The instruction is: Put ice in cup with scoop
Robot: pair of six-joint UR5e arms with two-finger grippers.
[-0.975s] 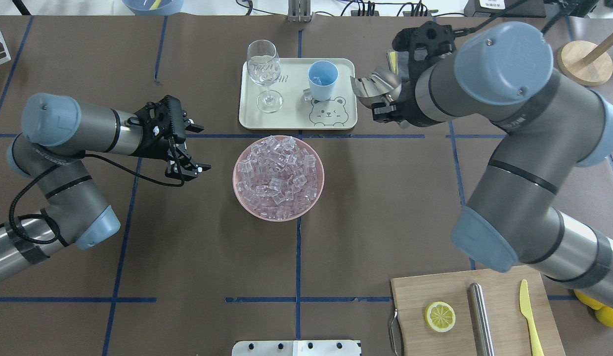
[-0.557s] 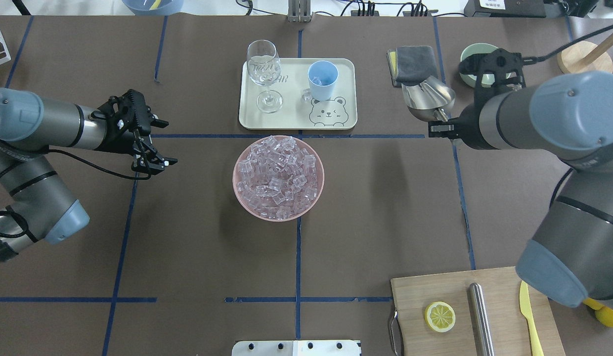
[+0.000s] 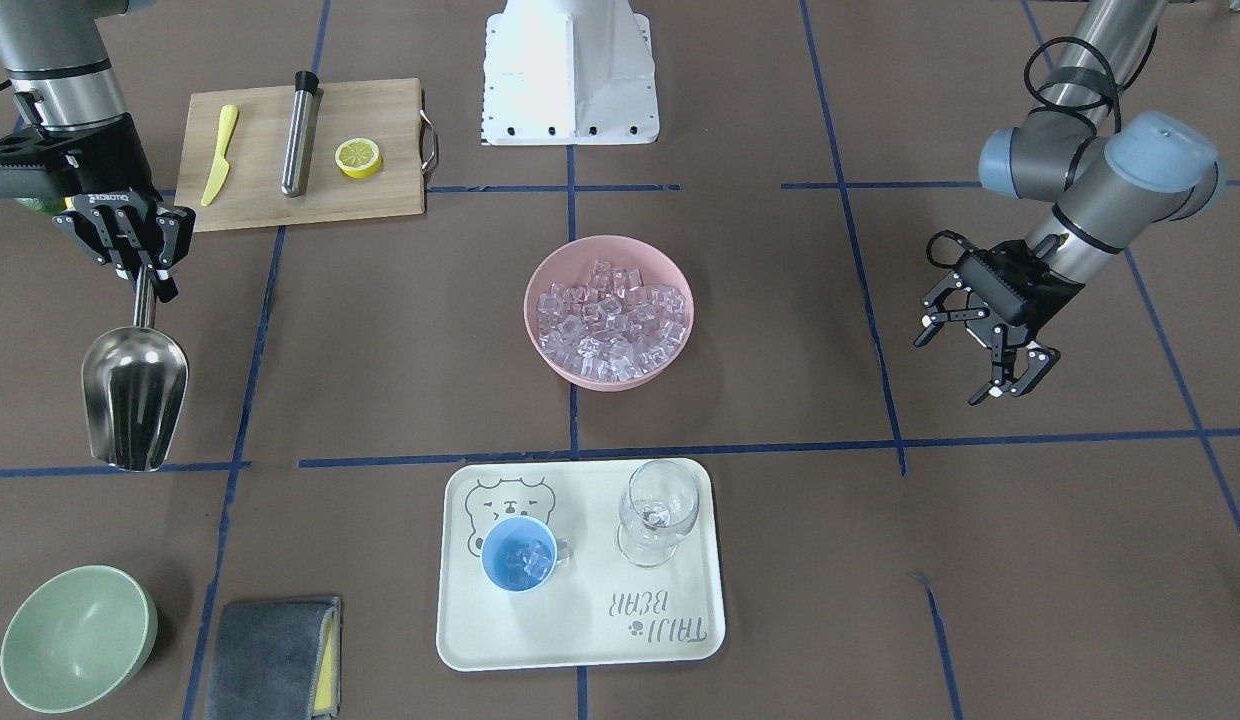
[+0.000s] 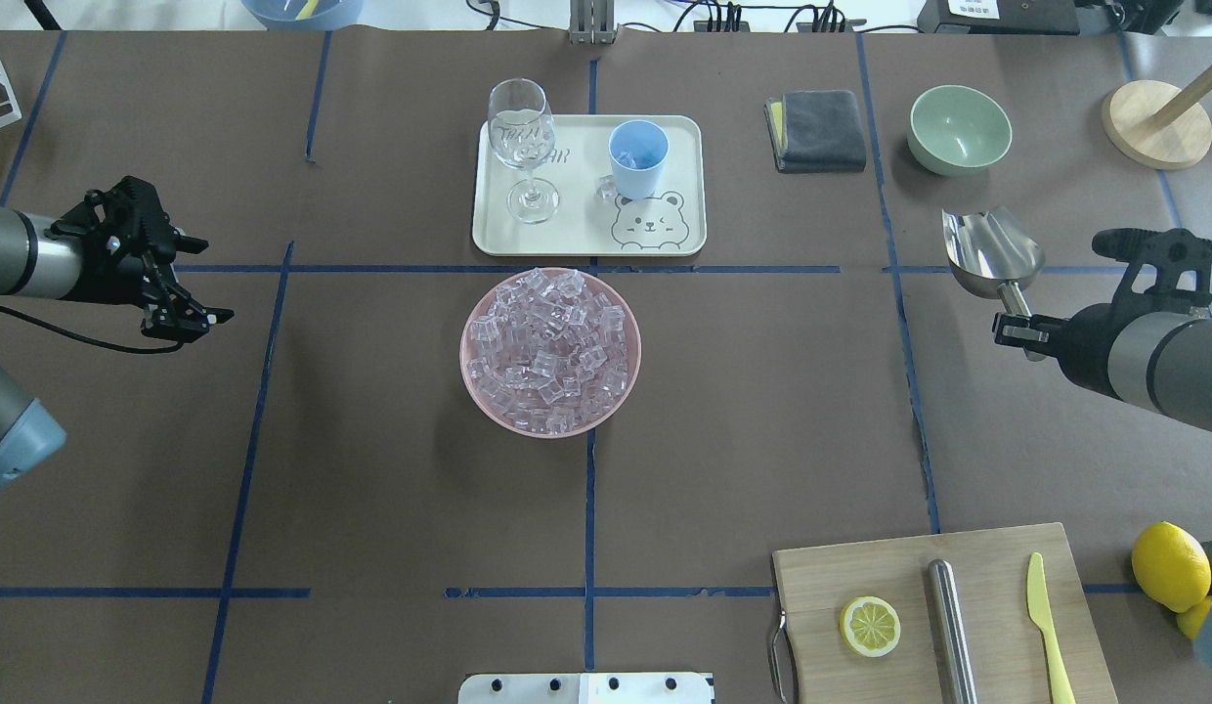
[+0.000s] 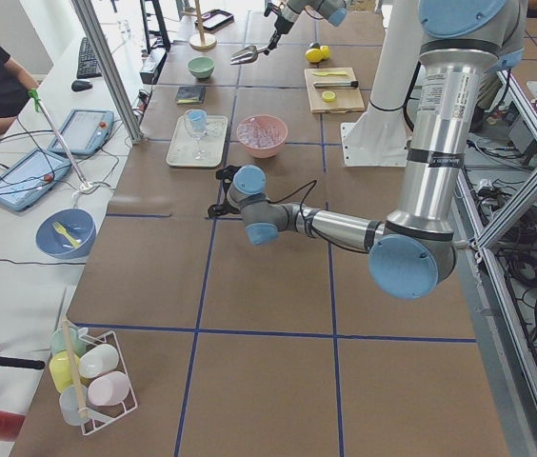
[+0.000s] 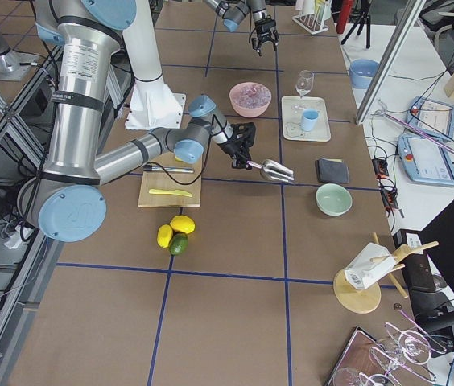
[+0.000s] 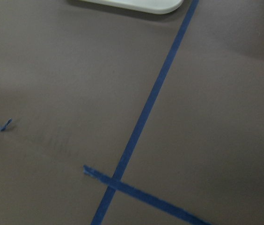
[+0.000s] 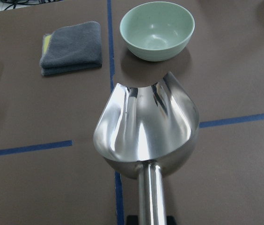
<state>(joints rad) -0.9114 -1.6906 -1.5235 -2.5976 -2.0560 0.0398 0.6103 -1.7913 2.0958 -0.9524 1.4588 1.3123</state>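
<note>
The right claw (image 4: 1018,330) has swung away from the tray (image 4: 586,240), where it was a second ago, to the right end of the desk (image 4: 762,391). It is still clenched on the thin handle of the scoop (image 4: 992,256). The scoop is empty and hangs above the desk, short of the green bowl (image 4: 959,127).

The left claw (image 4: 200,279) has drawn back too, from near the pink bowl (image 4: 479,391) to the far left, with its fingers spread and nothing in them.

The cup (image 4: 637,156) has not moved: it stands upright on the tray with ice (image 3: 525,562) inside and one loose cube (image 4: 604,189) just beside it. The pink bowl is still heaped with cubes.
</note>
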